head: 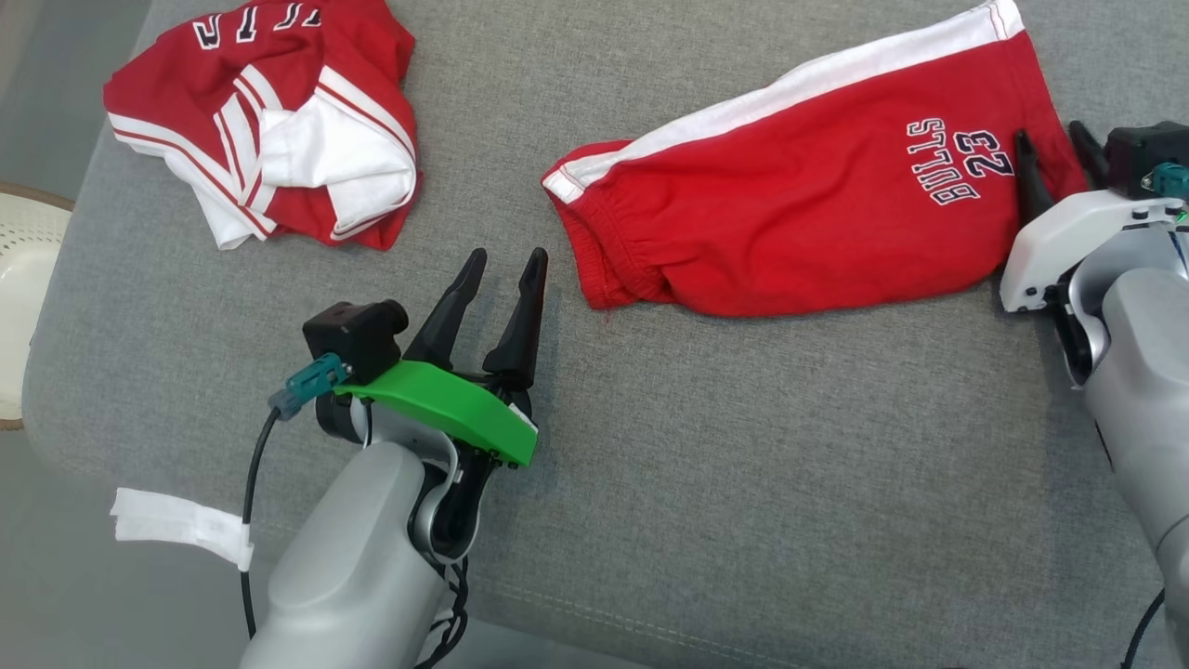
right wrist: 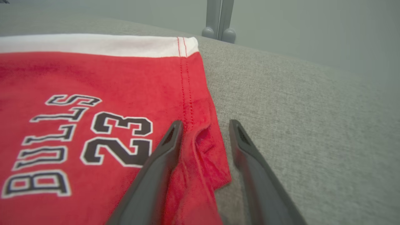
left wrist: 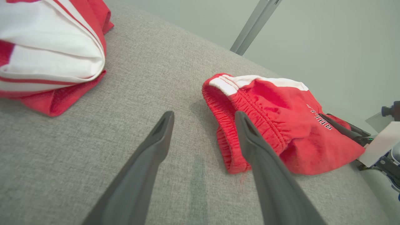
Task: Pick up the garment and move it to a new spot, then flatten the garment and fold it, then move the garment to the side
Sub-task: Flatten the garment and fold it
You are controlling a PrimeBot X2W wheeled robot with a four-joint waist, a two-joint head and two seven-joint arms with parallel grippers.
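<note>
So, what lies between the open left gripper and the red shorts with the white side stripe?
Nothing: just a bare strip of the grey woven surface separates the left gripper from the elastic waistband of the red shorts, as the head view shows.

grey fabric cushion [head: 706, 483] with red shorts [head: 817, 204] flat and a crumpled red-and-white jersey [head: 279, 121] well apart

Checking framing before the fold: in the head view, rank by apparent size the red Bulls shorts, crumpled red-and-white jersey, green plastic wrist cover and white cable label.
1. red Bulls shorts
2. crumpled red-and-white jersey, cropped at top
3. green plastic wrist cover, enlarged by nearness
4. white cable label
</note>
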